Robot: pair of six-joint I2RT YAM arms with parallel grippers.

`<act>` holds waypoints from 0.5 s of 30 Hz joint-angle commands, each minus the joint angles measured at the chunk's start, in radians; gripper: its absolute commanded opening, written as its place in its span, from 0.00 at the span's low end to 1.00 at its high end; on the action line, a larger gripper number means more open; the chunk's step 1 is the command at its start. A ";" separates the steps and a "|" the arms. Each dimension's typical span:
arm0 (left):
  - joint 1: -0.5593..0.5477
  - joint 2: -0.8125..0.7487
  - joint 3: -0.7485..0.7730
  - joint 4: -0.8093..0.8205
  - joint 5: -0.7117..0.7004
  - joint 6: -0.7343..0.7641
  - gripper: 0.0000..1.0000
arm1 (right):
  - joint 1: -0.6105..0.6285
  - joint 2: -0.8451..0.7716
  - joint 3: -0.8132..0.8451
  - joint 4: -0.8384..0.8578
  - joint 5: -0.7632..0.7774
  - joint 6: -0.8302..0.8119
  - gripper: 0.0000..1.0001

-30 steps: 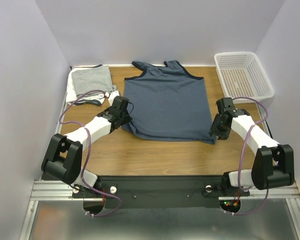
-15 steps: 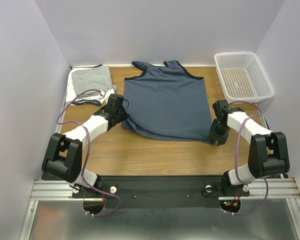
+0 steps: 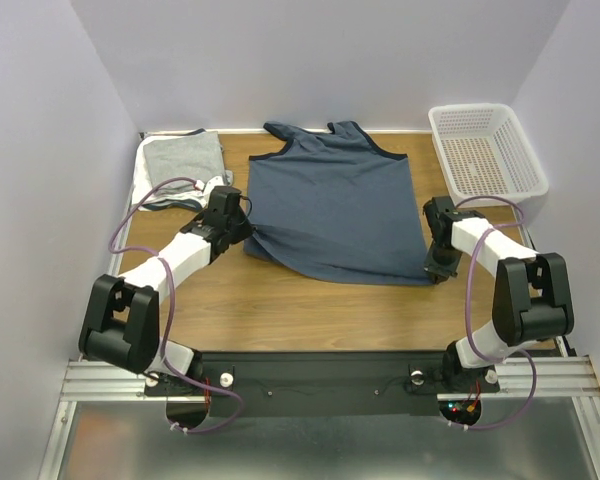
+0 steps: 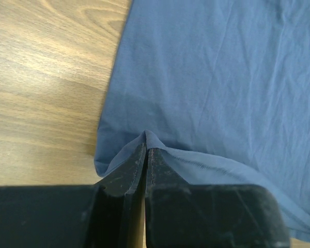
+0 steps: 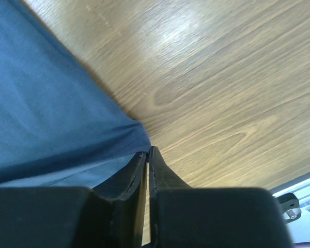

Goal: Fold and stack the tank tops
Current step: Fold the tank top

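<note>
The slate-blue tank top (image 3: 330, 205) lies flat in the middle of the wooden table (image 3: 310, 305), with its straps toward the far wall. My left gripper (image 3: 248, 232) is shut on the near-left hem corner, and a small peak of blue cloth (image 4: 212, 77) is pinched at the tips of that left gripper (image 4: 146, 147). My right gripper (image 3: 435, 272) sits at the near-right hem corner. In the right wrist view the right gripper (image 5: 148, 151) has its jaws closed, and the corner of the blue cloth (image 5: 46, 103) ends right at their tips. A folded light grey tank top (image 3: 185, 158) rests at the far left.
A white perforated basket (image 3: 480, 109) stands at the far right corner, just beyond the right arm. White cloth (image 3: 143, 185) shows under the grey pile, close to the left arm's cable. Bare wood lies between the shirt's hem and the arm bases.
The right gripper's jaws have closed at the near-right hem corner. The left gripper has risen slightly, still holding the near-left corner. The right elbow has swung in.
</note>
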 commanded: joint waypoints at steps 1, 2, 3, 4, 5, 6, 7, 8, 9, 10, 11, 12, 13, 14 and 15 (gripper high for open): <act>0.005 -0.072 -0.014 -0.004 0.014 0.002 0.00 | -0.026 -0.045 0.036 0.006 0.045 0.010 0.06; 0.005 -0.087 -0.018 -0.018 0.018 0.005 0.00 | -0.035 -0.051 0.039 0.003 0.021 0.007 0.05; 0.005 -0.097 -0.021 -0.026 0.024 0.005 0.00 | -0.038 -0.059 0.045 -0.002 0.011 0.004 0.05; 0.005 -0.106 -0.024 -0.033 0.030 0.005 0.00 | -0.041 -0.067 0.051 -0.008 0.010 0.003 0.05; 0.005 -0.127 -0.032 -0.049 0.036 0.008 0.00 | -0.049 -0.077 0.072 -0.017 0.010 -0.002 0.05; 0.005 -0.139 -0.037 -0.056 0.048 0.010 0.00 | -0.052 -0.085 0.085 -0.037 0.011 -0.006 0.05; 0.005 -0.149 -0.043 -0.063 0.054 0.011 0.00 | -0.056 -0.090 0.097 -0.046 0.013 -0.011 0.05; 0.005 -0.167 -0.052 -0.079 0.059 0.014 0.00 | -0.069 -0.101 0.121 -0.057 0.016 -0.016 0.05; 0.005 -0.175 -0.055 -0.090 0.064 0.017 0.00 | -0.073 -0.105 0.131 -0.071 0.011 -0.020 0.05; 0.005 -0.182 -0.058 -0.101 0.070 0.020 0.00 | -0.076 -0.108 0.140 -0.076 0.011 -0.026 0.05; 0.005 -0.195 -0.061 -0.113 0.071 0.022 0.00 | -0.079 -0.113 0.145 -0.080 0.016 -0.031 0.05; 0.005 -0.201 -0.070 -0.131 0.074 0.025 0.00 | -0.082 -0.114 0.151 -0.083 0.028 -0.037 0.05; 0.005 -0.205 -0.075 -0.141 0.079 0.025 0.00 | -0.082 -0.116 0.149 -0.094 0.033 -0.037 0.05; 0.005 -0.216 -0.081 -0.151 0.085 0.026 0.00 | -0.084 -0.117 0.145 -0.092 0.033 -0.036 0.05; 0.005 -0.221 -0.092 -0.167 0.094 0.028 0.00 | -0.082 -0.122 0.129 -0.094 0.027 -0.032 0.05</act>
